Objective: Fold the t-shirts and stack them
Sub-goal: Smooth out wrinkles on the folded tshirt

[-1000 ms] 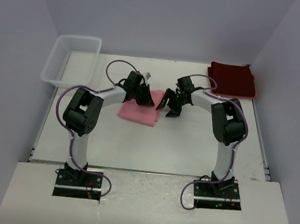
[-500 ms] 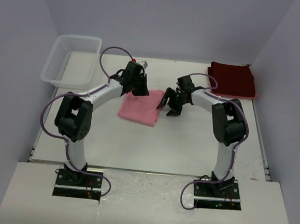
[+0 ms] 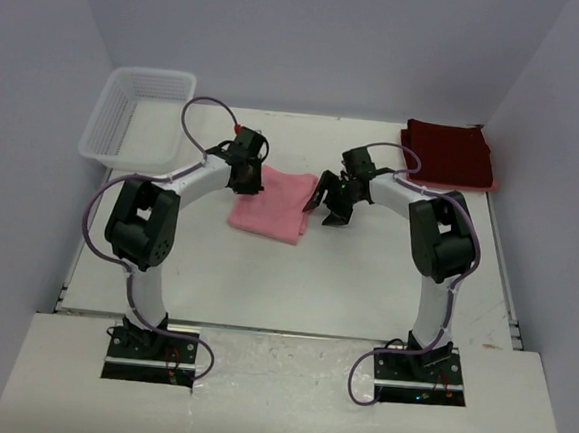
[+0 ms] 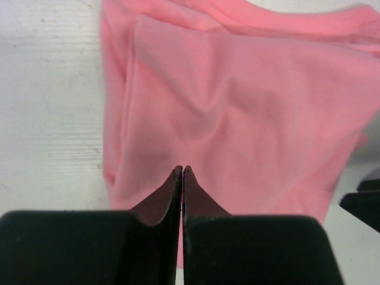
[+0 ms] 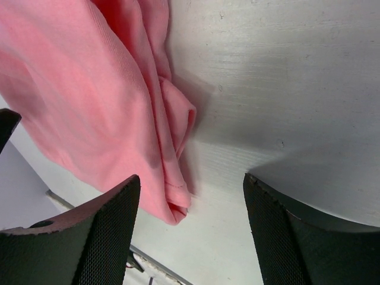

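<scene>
Pink t-shirt (image 3: 270, 207): folded, frame centre.
Maroon t-shirt (image 3: 450, 154): folded, upper right.
Left gripper (image 4: 181, 172): jaws together, empty, above pink cloth.
Right gripper (image 5: 190, 178): jaws wide, empty.

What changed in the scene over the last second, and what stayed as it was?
The left gripper, shut throughout, moved leftward along the far edge of the pink t-shirt to its far left corner. Nothing was visibly taken or let go. The right gripper stayed open at that shirt's right edge; the pink t-shirt, maroon t-shirt and basket stayed put.
</scene>
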Robot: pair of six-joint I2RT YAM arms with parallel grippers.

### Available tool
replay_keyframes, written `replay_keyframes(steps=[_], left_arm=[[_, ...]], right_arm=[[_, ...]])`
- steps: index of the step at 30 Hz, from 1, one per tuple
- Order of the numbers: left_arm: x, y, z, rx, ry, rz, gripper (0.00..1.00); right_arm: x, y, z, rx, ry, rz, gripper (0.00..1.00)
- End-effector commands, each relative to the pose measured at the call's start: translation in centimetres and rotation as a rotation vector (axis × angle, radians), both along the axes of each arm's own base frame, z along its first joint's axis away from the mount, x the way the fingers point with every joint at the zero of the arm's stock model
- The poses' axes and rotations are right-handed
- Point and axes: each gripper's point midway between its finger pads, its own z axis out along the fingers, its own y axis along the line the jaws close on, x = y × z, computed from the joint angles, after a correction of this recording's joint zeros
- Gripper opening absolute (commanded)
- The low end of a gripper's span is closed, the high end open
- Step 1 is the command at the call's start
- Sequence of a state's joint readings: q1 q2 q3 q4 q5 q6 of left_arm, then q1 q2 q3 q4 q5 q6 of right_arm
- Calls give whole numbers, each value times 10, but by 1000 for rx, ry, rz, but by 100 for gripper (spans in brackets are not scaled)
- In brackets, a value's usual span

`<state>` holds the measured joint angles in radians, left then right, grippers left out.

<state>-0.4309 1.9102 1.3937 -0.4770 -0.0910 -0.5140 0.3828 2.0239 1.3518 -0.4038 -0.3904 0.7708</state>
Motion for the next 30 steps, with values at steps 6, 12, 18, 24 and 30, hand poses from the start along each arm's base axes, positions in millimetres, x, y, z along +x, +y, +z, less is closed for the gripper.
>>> replay_keyframes(steps=[6, 12, 18, 24, 30], left_arm=[[-5, 16, -56, 46, 98, 9, 0], [-14, 11, -71, 12, 134, 4, 0], [-26, 9, -76, -28, 160, 15, 0], [-41, 2, -62, -119, 160, 33, 0], [-55, 1, -55, -182, 157, 54, 0]], right_arm=[[18, 0, 11, -57, -34, -15, 71], [16, 6, 11, -52, -21, -6, 71], [9, 11, 5, -39, 12, 1, 71], [5, 13, 0, -20, 32, 6, 71], [4, 21, 0, -1, 38, 21, 71]])
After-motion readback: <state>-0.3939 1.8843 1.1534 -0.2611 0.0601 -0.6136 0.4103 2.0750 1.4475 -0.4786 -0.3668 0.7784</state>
